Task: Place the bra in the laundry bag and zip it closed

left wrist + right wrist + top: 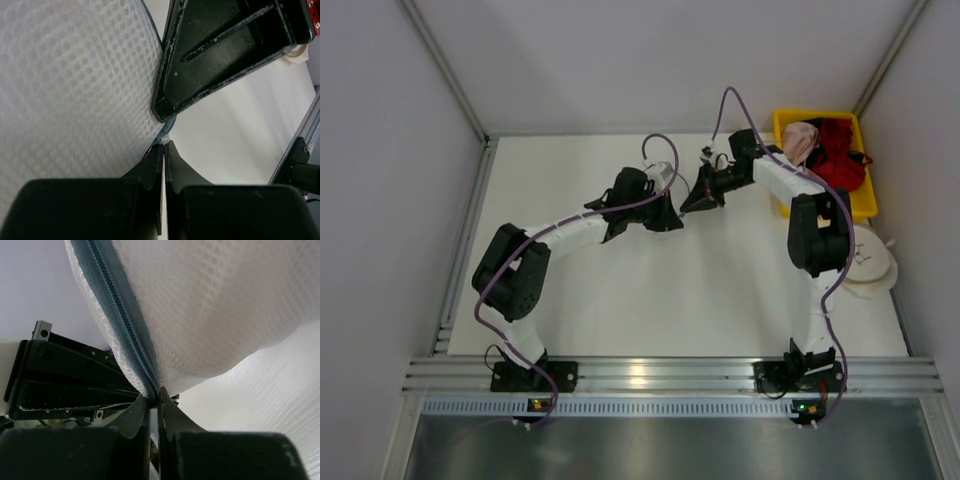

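Nose to nose, the right gripper [154, 400] nips the laundry bag's [225, 315] blue zipper [117, 315], which runs toward 11 o'clock; the left gripper [165, 145] clamps its mesh edge (both jaws fully closed).

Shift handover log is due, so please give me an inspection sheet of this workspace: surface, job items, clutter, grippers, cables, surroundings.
Surface: white table, no spills seen.
Job's things: laundry bag, white mesh, pinched between both grippers; its blue-grey zipper looks closed along the visible stretch; bra not seen, cannot tell if it is inside.
Clutter: yellow bin at the far right holding a pink garment and a red garment; cream round pouch at the right edge.
Grippers: left gripper shut on the bag's edge; right gripper shut on the zipper seam.
Cables: purple cables loop above both arms.
Surroundings: grey walls; aluminium rail at the near edge.
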Robot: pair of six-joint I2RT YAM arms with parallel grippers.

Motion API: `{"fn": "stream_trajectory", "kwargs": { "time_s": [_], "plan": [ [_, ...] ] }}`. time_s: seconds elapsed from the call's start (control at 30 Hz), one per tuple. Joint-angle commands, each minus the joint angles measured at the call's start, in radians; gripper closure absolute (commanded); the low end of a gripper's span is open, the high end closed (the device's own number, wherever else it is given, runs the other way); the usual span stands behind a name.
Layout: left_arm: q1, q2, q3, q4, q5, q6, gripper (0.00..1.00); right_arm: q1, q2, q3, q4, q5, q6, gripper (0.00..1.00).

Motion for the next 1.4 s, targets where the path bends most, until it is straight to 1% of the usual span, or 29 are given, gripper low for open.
{"fn": "stream_trajectory", "kwargs": {
  "time_s": [0.0, 0.2, 0.27, 0.33, 0.47, 0.53, 0.63, 0.7, 0.73, 0.8, 0.87, 0.9, 0.93, 0.97, 1.0, 1.03, 1.07, 1.1, 1.13, 1.3, 1.37],
  "plan": [
    [0.002, -0.078, -0.032, 0.011, -0.023, 0.027, 1.00, -0.004, 0.011, 0.052, 0.015, 0.000, -0.006, 1.00],
    [0.068, -0.181, -0.155, -0.049, -0.054, 0.036, 1.00, -0.031, 0.008, 0.049, 0.013, 0.003, -0.020, 1.00],
    [0.103, -0.210, -0.174, -0.110, -0.074, 0.050, 1.00, -0.039, 0.007, 0.046, 0.012, 0.003, -0.020, 1.00],
    [0.136, -0.225, -0.197, -0.119, -0.104, 0.076, 1.00, -0.045, 0.008, 0.046, 0.007, -0.003, -0.026, 1.00],
    [0.202, -0.230, -0.201, -0.136, -0.160, 0.073, 1.00, -0.051, 0.010, 0.052, -0.010, 0.000, -0.054, 1.00],
    [0.250, -0.215, -0.200, -0.124, -0.155, 0.057, 1.00, -0.053, 0.008, 0.052, -0.017, 0.003, -0.065, 1.00],
    [0.288, -0.196, -0.180, -0.127, -0.154, 0.052, 1.00, -0.057, 0.010, 0.054, -0.031, 0.008, -0.085, 1.00],
    [0.292, -0.192, -0.160, -0.125, -0.151, 0.067, 1.00, -0.061, 0.008, 0.054, -0.037, 0.008, -0.091, 1.00],
    [0.294, -0.189, -0.155, -0.127, -0.144, 0.070, 1.00, -0.062, 0.008, 0.054, -0.037, 0.008, -0.092, 1.00],
    [0.292, -0.176, -0.131, -0.127, -0.074, 0.089, 0.99, -0.065, 0.008, 0.055, -0.039, 0.008, -0.092, 1.00],
    [0.292, -0.173, -0.119, -0.125, -0.022, 0.099, 0.80, -0.064, 0.008, 0.057, -0.036, 0.008, -0.094, 1.00],
    [0.292, -0.176, -0.108, -0.125, -0.014, 0.105, 0.73, -0.065, 0.008, 0.057, -0.033, 0.006, -0.094, 1.00],
    [0.294, -0.188, -0.103, -0.125, -0.008, 0.112, 0.63, -0.065, 0.011, 0.057, -0.028, 0.006, -0.095, 1.00],
    [0.292, -0.196, -0.100, -0.125, -0.003, 0.124, 0.57, -0.064, 0.013, 0.060, -0.027, 0.002, -0.102, 1.00],
    [0.295, -0.205, -0.099, -0.125, 0.004, 0.132, 0.49, -0.064, 0.016, 0.063, -0.025, 0.002, -0.106, 1.00],
    [0.295, -0.224, -0.097, -0.125, 0.012, 0.139, 0.25, -0.064, 0.024, 0.067, -0.028, 0.003, -0.111, 1.00],
    [0.297, -0.234, -0.097, -0.118, 0.018, 0.141, 0.22, -0.064, 0.028, 0.072, -0.031, 0.003, -0.121, 1.00],
    [0.298, -0.242, -0.100, -0.113, 0.032, 0.142, 0.15, -0.065, 0.031, 0.078, -0.037, 0.003, -0.131, 1.00],
    [0.298, -0.253, -0.103, -0.104, 0.040, 0.142, 0.13, -0.064, 0.036, 0.080, -0.043, 0.003, -0.138, 1.00],
    [0.311, -0.207, -0.062, -0.063, 0.053, 0.103, 0.12, -0.065, 0.047, 0.086, -0.077, 0.005, -0.183, 1.00],
    [0.315, -0.153, -0.018, -0.010, 0.101, 0.055, 0.14, -0.065, 0.053, 0.086, -0.094, 0.006, -0.197, 1.00]
  ]
}}
